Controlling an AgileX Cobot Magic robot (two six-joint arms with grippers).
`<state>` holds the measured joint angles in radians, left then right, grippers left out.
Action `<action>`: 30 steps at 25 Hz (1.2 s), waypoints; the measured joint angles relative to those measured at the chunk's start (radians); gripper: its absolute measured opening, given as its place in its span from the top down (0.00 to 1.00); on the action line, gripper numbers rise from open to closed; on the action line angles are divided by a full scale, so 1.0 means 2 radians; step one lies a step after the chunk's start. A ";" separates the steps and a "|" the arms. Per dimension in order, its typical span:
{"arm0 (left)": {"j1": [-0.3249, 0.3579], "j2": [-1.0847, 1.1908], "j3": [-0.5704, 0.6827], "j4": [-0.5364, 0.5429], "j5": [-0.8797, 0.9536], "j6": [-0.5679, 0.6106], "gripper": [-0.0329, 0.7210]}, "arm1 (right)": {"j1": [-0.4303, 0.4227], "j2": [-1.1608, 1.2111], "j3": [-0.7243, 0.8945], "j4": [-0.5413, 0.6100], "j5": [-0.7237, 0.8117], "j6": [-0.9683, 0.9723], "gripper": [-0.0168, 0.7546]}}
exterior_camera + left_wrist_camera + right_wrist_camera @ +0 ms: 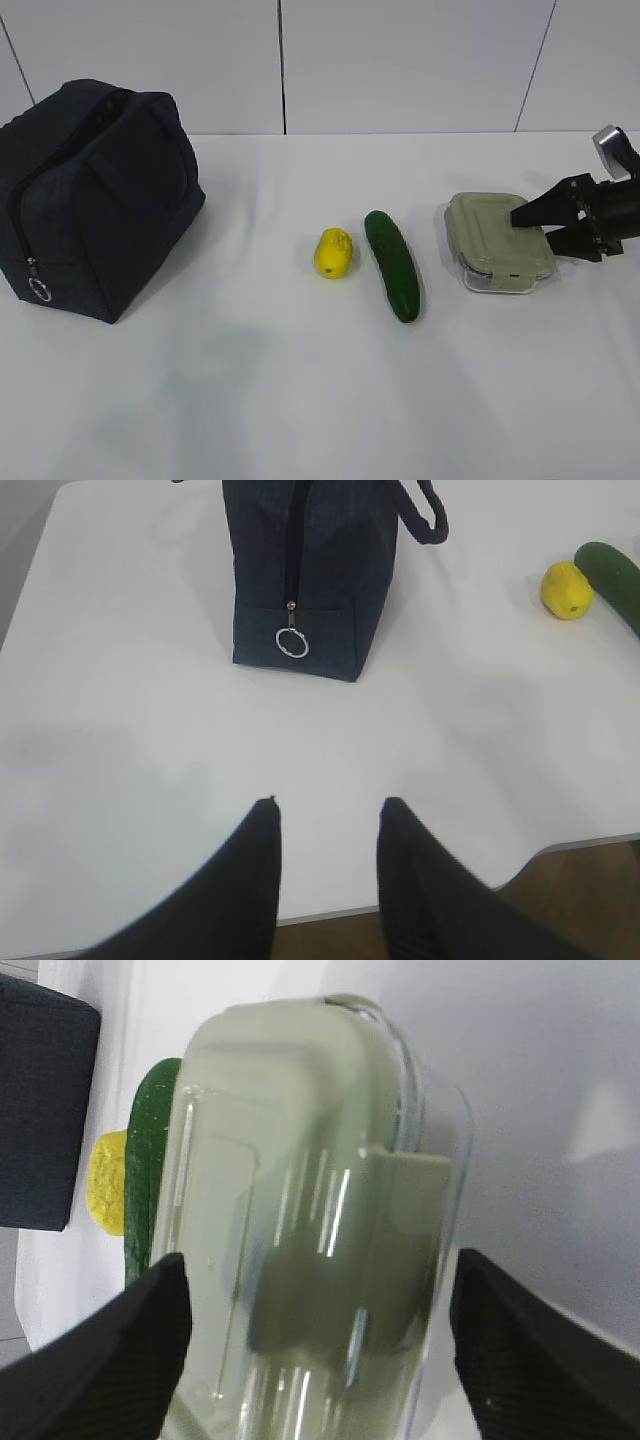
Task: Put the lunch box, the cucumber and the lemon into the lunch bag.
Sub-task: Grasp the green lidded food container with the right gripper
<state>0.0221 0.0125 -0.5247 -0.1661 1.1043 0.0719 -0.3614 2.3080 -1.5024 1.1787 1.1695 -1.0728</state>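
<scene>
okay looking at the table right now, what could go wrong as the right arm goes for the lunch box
The right pincer is open around the lunch box, whose smooth clear walls could slip when squeezed. The lunch bag looks unzipped, its ring pull hanging at the bottom. The cucumber lies close beside the box and might get knocked toward the lemon.

We see a white table [300, 400] filling the near scene, evenly lit with soft shadows. Behind its far edge stands a pale panelled wall [400, 60] with dark seams. Brown wooden floor [570, 900] shows beyond the table's near edge.
</scene>
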 joint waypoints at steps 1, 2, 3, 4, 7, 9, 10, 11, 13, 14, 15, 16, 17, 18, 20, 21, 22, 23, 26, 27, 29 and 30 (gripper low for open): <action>0.000 0.000 0.000 0.000 0.000 0.000 0.65 | 0.000 0.003 -0.001 0.000 0.001 0.001 0.20; 0.000 0.000 0.000 0.000 0.000 0.000 0.65 | 0.000 0.006 -0.001 0.000 0.001 0.002 0.20; 0.000 0.000 0.000 0.000 0.000 0.000 0.65 | 0.000 0.008 -0.001 -0.001 0.001 0.004 0.20; 0.000 0.000 0.000 0.000 0.000 0.000 0.65 | 0.000 0.011 -0.002 -0.002 0.001 0.006 0.20; 0.000 0.000 0.000 0.000 0.000 0.000 0.65 | 0.000 0.018 -0.006 -0.001 0.003 0.012 0.20; 0.000 0.000 0.000 0.000 0.000 0.000 0.65 | 0.001 0.022 -0.007 0.000 0.006 0.014 0.20; 0.000 0.000 0.000 0.000 0.000 0.000 0.65 | 0.001 0.022 -0.009 0.001 0.008 0.014 0.20; 0.000 0.000 0.000 0.000 0.000 0.000 0.65 | 0.002 0.023 -0.009 0.001 0.009 0.014 0.20; 0.000 0.000 0.000 0.000 0.000 0.000 0.65 | 0.006 0.023 -0.010 0.001 0.009 0.015 0.20; 0.000 0.000 0.000 0.000 0.000 0.000 0.65 | 0.009 0.023 -0.010 0.000 0.009 0.015 0.20; 0.000 0.000 0.000 0.000 0.000 0.000 0.65 | 0.013 0.023 -0.010 0.000 0.009 0.015 0.20; 0.000 0.000 0.000 0.000 0.000 0.000 0.65 | 0.015 0.023 -0.010 -0.001 0.009 0.015 0.20; 0.000 0.000 0.000 0.000 0.000 0.000 0.65 | 0.018 0.023 -0.010 -0.002 0.009 0.015 0.20; 0.000 0.000 0.000 0.000 0.000 0.000 0.65 | 0.020 0.023 -0.010 -0.003 0.009 0.015 0.20; 0.000 0.000 0.000 0.000 0.000 0.000 0.65 | 0.022 0.023 -0.010 -0.006 0.010 0.016 0.20; 0.000 0.000 0.000 0.000 0.000 0.000 0.65 | 0.023 0.023 -0.010 -0.008 0.011 0.016 0.20; 0.000 0.000 0.000 0.000 0.000 0.000 0.65 | 0.024 0.023 -0.010 -0.009 0.011 0.016 0.20; 0.000 0.000 0.000 0.000 0.000 0.000 0.65 | 0.024 0.023 -0.010 -0.009 0.012 0.018 0.20; 0.000 0.000 0.000 0.000 0.000 0.000 0.65 | 0.024 0.023 -0.010 -0.010 0.013 0.019 0.21; 0.000 0.000 0.000 0.000 0.000 0.000 0.65 | 0.024 0.023 -0.010 -0.010 0.013 0.020 0.21; 0.000 0.000 0.000 0.000 0.000 0.000 0.65 | 0.024 0.023 -0.010 -0.011 0.014 0.021 0.23; 0.000 0.000 0.000 0.000 0.000 0.000 0.65 | 0.024 0.023 -0.010 -0.013 0.015 0.021 0.25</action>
<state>0.0221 0.0125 -0.5247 -0.1661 1.1043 0.0719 -0.3140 2.3538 -1.5234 1.1527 1.1996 -1.0311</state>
